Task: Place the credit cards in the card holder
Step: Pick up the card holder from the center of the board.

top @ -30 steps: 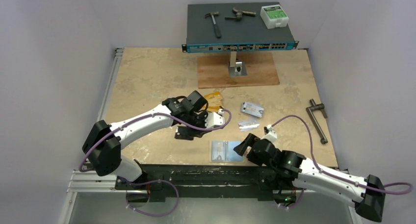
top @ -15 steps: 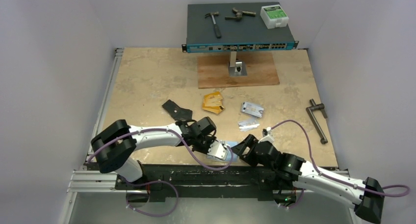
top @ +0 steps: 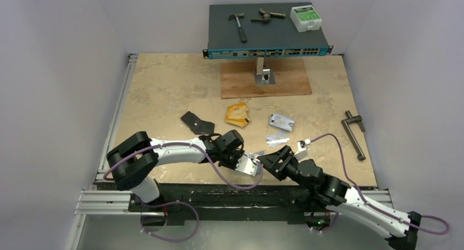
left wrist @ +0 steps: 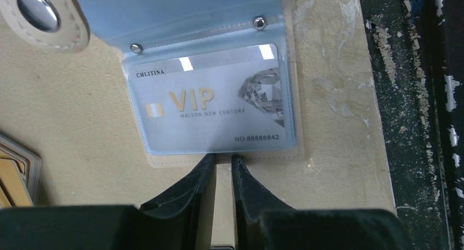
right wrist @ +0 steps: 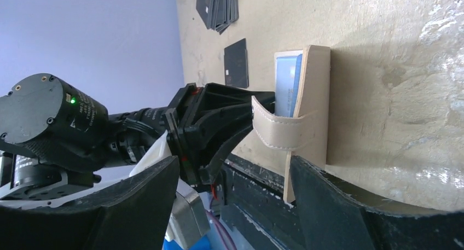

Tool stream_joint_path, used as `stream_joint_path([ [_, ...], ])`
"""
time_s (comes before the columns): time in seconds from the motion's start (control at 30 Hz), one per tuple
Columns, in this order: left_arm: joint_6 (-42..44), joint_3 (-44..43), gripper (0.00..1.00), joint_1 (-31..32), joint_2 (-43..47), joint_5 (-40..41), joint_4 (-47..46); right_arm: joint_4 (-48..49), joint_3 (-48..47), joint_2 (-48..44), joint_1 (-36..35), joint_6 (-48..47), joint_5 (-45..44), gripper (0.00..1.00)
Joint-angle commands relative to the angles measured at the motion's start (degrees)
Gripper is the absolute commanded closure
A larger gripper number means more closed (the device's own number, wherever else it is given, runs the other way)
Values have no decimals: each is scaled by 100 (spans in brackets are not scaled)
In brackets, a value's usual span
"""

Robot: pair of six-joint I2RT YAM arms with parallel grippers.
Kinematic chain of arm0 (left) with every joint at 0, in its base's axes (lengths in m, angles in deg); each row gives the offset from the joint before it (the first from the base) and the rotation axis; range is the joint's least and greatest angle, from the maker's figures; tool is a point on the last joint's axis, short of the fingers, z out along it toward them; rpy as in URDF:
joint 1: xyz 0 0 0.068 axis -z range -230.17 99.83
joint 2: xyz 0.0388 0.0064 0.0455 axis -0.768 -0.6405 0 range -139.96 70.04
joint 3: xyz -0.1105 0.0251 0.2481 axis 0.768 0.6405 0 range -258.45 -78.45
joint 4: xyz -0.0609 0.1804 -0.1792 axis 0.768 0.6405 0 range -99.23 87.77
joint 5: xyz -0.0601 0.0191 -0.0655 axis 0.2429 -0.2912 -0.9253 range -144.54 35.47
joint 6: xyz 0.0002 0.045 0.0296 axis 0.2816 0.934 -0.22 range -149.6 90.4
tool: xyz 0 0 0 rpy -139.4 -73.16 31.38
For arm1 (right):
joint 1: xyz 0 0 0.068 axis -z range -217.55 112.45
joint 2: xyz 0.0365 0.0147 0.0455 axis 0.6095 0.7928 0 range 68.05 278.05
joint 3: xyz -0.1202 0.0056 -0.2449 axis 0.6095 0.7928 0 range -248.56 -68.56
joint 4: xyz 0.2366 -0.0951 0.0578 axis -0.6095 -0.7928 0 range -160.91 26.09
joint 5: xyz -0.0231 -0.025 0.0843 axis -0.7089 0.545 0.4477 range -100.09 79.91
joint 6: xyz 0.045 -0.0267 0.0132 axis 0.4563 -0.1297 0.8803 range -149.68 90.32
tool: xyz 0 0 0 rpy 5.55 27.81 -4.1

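Since a second ago the left claw [left wrist: 221, 158] is no longer working by the orange cards [top: 237, 114]. It is now sitting low at the near edge, its tips right at the tan rim of the holder [left wrist: 169, 160]. Its fingers are standing almost together, with only a thin slit between them and nothing seen in it. The right claw [right wrist: 234, 161] is reaching further in than half a second ago. It is standing spread wide, with the holder's tan cover and strap ahead between its fingers, not gripped. The black cards [top: 197, 122], hidden by the left arm a second ago, are showing again.

The holder is lying open near the table's front edge, and one silver card [left wrist: 210, 105] is sitting inside its clear pocket. The orange cards are lying stacked mid-table, with the silver cards [top: 281, 121] just to their right, all well apart from the holder.

The table [top: 164, 91] is showing a mottled beige top, scuffed and flaking by the black rail [top: 219, 195]. Pale plain walls are closing it in on three sides.

At the far side a wood board [top: 290, 83] is carrying a small metal stand [top: 264, 74]. A grey switch [top: 273, 34] above it is bearing a hammer [top: 237, 25], a metal tool [top: 267, 15] and a white box [top: 305, 18]. A crank handle [top: 354, 134] is lying at the right. From above, both claws and the left arm are covering the holder almost wholly.
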Motion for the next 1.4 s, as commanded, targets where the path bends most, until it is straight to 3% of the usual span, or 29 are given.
stream_joint_path([
  [0.0,-191,20,85,11,-166,49,-206,-846,228,249,-11,-39,-166,26],
  [0.3,-388,-1,85,3,-96,62,-223,-635,-882,3482,-9,-891,-263,27],
  [0.4,-416,-16,85,2,-58,74,-201,-396,-1070,3984,-11,-980,-349,34],
  [0.63,-649,-174,85,-183,66,-110,-20,-258,-647,2812,-10,-454,-370,67],
  [0.8,-710,-260,85,-224,81,-91,29,-513,-323,1600,-11,-218,-547,79],
  [0.97,-1068,-552,84,-486,236,-408,425,-582,-313,1452,-11,-285,-608,100],
  [1.03,-1251,-722,84,-701,303,-665,599,-494,-359,1716,-11,-366,-540,97],
  [1.1,-1240,-708,84,-780,334,-714,621,-338,-454,2042,-11,-493,-458,78],
  [1.2,-1146,-636,84,-725,258,-645,585,-5,-489,2479,-6,-624,-365,66],
  [1.37,-1104,-794,84,-665,-9,-542,686,388,-413,2514,-11,-613,-388,62],
])
